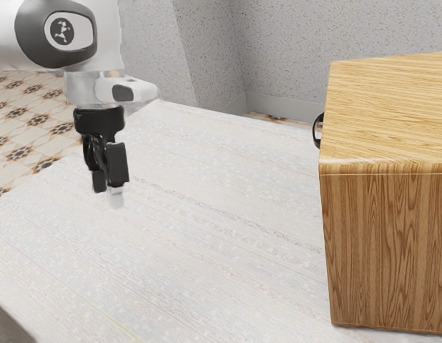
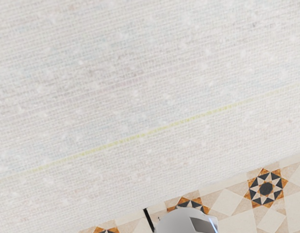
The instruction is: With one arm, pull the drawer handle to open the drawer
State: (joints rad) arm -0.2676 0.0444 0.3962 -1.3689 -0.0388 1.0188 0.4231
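Nearest us, a wooden cabinet [image 1: 385, 179] stands on the pale table [image 1: 221, 236] at the exterior view's right. Well apart from it, toward the exterior view's left, our gripper [image 1: 108, 196] hangs above the bare tabletop, pointing down, with nothing in its grasp; we cannot tell how wide it is open. The black drawer handle [image 1: 317, 131] peeks out at the cabinet's upper edge, on a face turned away from us. Beyond lie patterned floor tiles [image 1: 28, 107] and a grey wall [image 1: 278, 43].

Cabinet [image 1: 385, 200] on table [image 1: 207, 243], hand [image 1: 109, 194] well apart
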